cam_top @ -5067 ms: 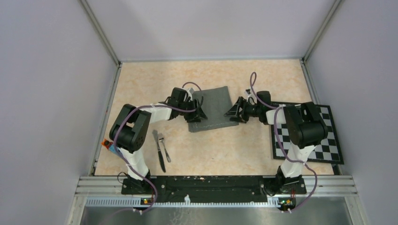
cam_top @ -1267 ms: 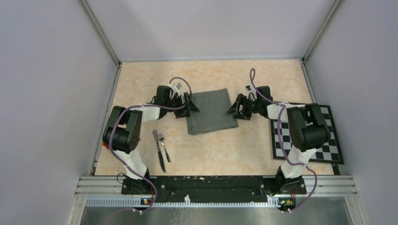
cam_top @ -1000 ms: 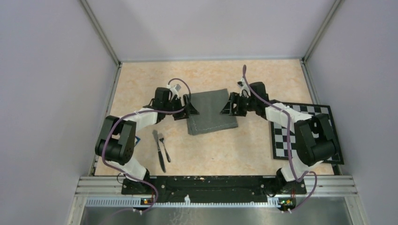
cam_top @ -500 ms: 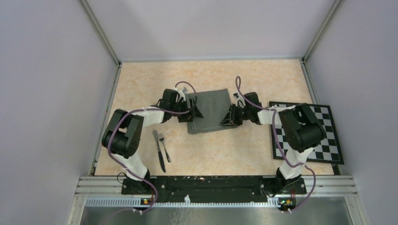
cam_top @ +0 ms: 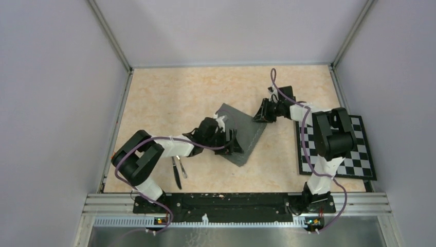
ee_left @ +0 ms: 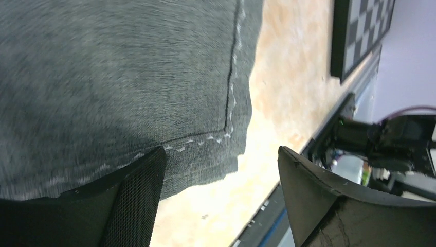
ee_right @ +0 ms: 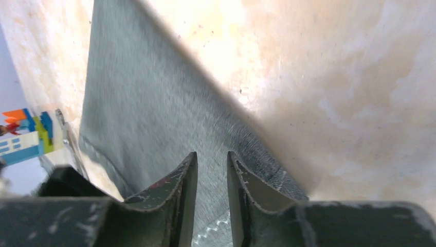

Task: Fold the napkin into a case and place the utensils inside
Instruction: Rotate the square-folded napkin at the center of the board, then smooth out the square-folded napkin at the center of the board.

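Napkin swung askew: right gripper (ee_right: 210, 160) opening over its corner, left gripper (ee_left: 221, 154) wide open at the near hem.

A moment back the napkin (cam_top: 248, 129) lay square between the two tools; now it sits slanted, one corner drawn up toward the right gripper. That gripper's jaws stand almost together with cloth running between them, but it is opening over the corner, and the napkin stretches away from its tips. The left gripper has crossed to the near corner. Its jaws are spread, one finger (ee_left: 134, 206) over the cloth just inside the stitched hem, the other (ee_left: 321, 206) over bare table (ee_left: 288, 77) past the edge, holding nothing. The utensils (cam_top: 178, 169) lie back by the left forearm, partly hidden and apart from the cloth. Judgement: the fold is only starting and there is no case yet. The left gripper likely must close on its corner first.
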Motion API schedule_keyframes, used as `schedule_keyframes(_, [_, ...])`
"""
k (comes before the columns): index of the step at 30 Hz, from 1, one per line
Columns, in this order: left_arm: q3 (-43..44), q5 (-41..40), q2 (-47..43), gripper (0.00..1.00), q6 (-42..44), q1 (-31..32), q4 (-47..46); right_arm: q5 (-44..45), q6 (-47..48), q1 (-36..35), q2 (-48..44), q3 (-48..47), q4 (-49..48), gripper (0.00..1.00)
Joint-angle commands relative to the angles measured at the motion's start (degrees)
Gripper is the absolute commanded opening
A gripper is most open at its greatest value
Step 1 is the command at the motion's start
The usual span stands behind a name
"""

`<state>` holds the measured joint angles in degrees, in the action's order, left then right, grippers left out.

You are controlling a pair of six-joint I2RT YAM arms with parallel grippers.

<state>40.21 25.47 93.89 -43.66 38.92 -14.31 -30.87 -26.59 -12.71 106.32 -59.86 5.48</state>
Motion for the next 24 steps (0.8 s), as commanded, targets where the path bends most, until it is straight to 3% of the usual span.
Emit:
schedule_keyframes(1, [-0.95,-1.28,-2.4,0.85,-7.17,6.07,-0.18,4.0,6.35,-2.14,-2.65,-8.08,9.42,0.3])
schedule_keyframes(4, [1.34,-3.11,-7.41,0.86,-3.7,5.89,4.5,2.15,7.43,-4.31,-7.26,-6.18,10.22,0.38])
schedule_keyframes(6, [5.05,-7.48,-9.81,0.87,0.78,5.27,15.14,-0.88,7.46,-5.09,-9.38,-2.87,9.54,0.42])
schedule_keyframes(9, [8.96,-14.51,-11.81,0.89,7.17,2.72,26.31,-6.39,5.07,-5.13,-11.46,3.58,5.95,0.43])
schedule_keyframes(12, [7.54,-13.41,-13.46,0.87,10.49,-3.23,29.11,-8.72,4.07,-5.14,-12.13,8.04,3.12,0.43])
schedule_keyframes(14, [6.18,-11.68,-14.31,0.8,12.81,-8.04,29.1,-8.54,5.0,-5.13,-11.95,9.04,3.82,0.43])
schedule_keyframes(16, [6.95,-14.87,-14.52,0.62,15.07,-9.88,32.43,-7.88,5.91,-5.15,-11.82,9.51,4.59,0.43])
schedule_keyframes(17, [7.47,-16.17,-14.52,0.58,16.45,-10.15,34.12,-7.69,6.2,-5.16,-11.9,9.74,4.78,0.43])
schedule_keyframes(24, [9.85,-17.86,-11.17,0.48,18.5,-10.3,40.23,-8.16,6.51,-5.13,-12.6,9.15,4.9,0.42])
